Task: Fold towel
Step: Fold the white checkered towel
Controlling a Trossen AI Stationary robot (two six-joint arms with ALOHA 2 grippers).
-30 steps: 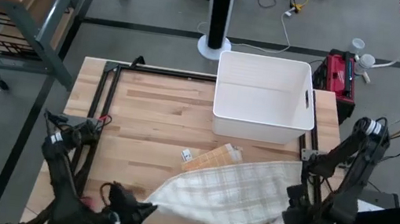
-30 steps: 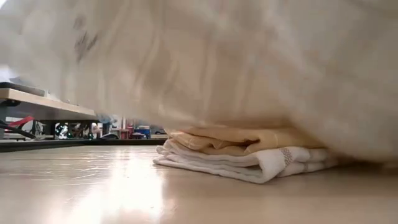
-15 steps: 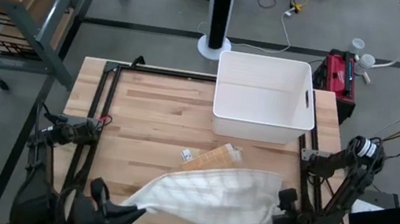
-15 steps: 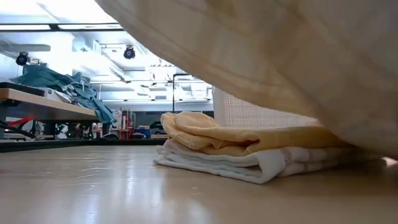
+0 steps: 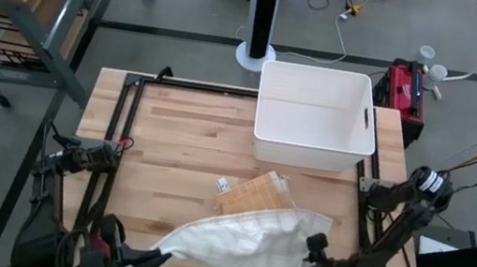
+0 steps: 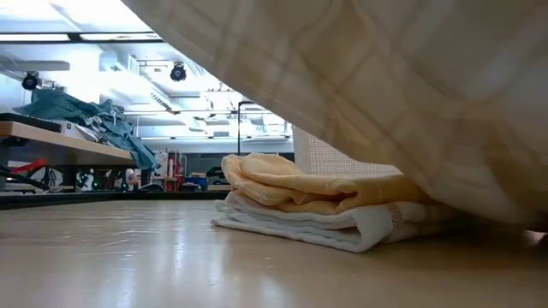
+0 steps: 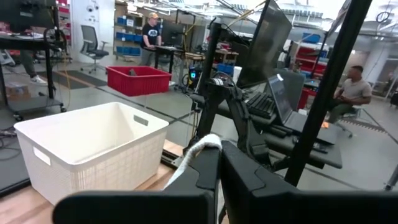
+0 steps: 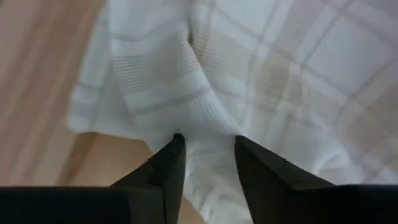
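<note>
Since the earlier frames the towel (image 5: 246, 244) has been drawn toward the near edge and bunched narrower, and the right gripper (image 5: 312, 263) has slid leftward along that edge. High view: the towel stretches across the near part of the table (image 5: 181, 134), its left corner pinched in the left gripper (image 5: 153, 258), its right end at the right gripper; a folded stack (image 5: 253, 193) lies just beyond it, and a white bin (image 5: 317, 117) stands at the far edge. Low view: the towel hangs across the top, the stack behind it. Left wrist view: the fingers are clamped shut on a towel corner. Right wrist view: the fingers (image 8: 168, 165) stand apart, pressing into towel cloth; whether they grip it I cannot tell.
</note>
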